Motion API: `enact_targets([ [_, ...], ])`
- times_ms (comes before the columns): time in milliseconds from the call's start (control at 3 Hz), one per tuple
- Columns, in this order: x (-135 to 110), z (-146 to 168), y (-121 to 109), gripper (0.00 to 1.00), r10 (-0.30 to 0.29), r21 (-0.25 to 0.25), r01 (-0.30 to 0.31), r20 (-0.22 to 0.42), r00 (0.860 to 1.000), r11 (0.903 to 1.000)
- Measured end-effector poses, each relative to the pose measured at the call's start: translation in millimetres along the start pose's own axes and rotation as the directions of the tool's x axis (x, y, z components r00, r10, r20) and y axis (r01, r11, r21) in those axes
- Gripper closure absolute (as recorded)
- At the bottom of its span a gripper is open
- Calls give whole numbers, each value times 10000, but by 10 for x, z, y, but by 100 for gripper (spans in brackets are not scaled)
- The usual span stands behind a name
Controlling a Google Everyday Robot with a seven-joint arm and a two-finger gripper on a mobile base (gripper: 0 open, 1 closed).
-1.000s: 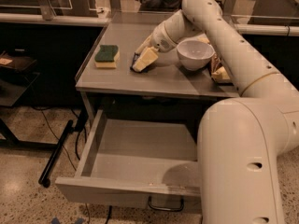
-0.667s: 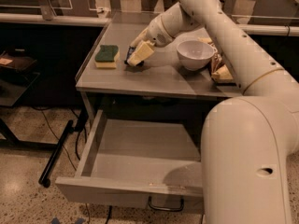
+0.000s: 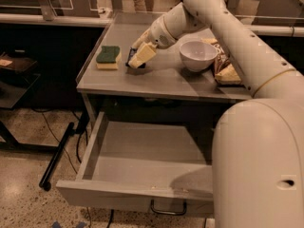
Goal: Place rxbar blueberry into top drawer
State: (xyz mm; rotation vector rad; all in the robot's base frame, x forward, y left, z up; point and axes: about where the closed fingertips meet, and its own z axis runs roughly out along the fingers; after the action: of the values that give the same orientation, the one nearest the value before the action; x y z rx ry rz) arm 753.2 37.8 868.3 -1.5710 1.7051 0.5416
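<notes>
The rxbar blueberry point(image 3: 131, 62) is a small dark bar held in my gripper just above the grey table point(image 3: 156, 82), just right of the green-and-yellow sponge point(image 3: 108, 57). Only its dark edge shows, because my gripper point(image 3: 141, 54) is closed around it. My arm reaches in from the upper right. The top drawer point(image 3: 128, 197) stands pulled open below the table, its grey inside bare, with a small metal loop handle point(image 3: 168, 208) on its front panel.
A white bowl point(image 3: 198, 55) stands on the table right of my gripper. A snack bag point(image 3: 226, 71) lies at the table's right edge. A black bar point(image 3: 57, 156) leans on the floor to the left of the drawer. My robot body fills the lower right.
My gripper has moved left across the table, away from the bowl and closer to the sponge, and has carried the dark bar along with it. The drawer has stayed open.
</notes>
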Motion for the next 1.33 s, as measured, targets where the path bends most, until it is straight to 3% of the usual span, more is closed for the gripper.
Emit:
enact_targets([
  [667,53,-37,579,100,477,-400,-459,439,9979,9981],
  [1333,26,-143,695,100,598,-396,-572,689,9958,9976],
])
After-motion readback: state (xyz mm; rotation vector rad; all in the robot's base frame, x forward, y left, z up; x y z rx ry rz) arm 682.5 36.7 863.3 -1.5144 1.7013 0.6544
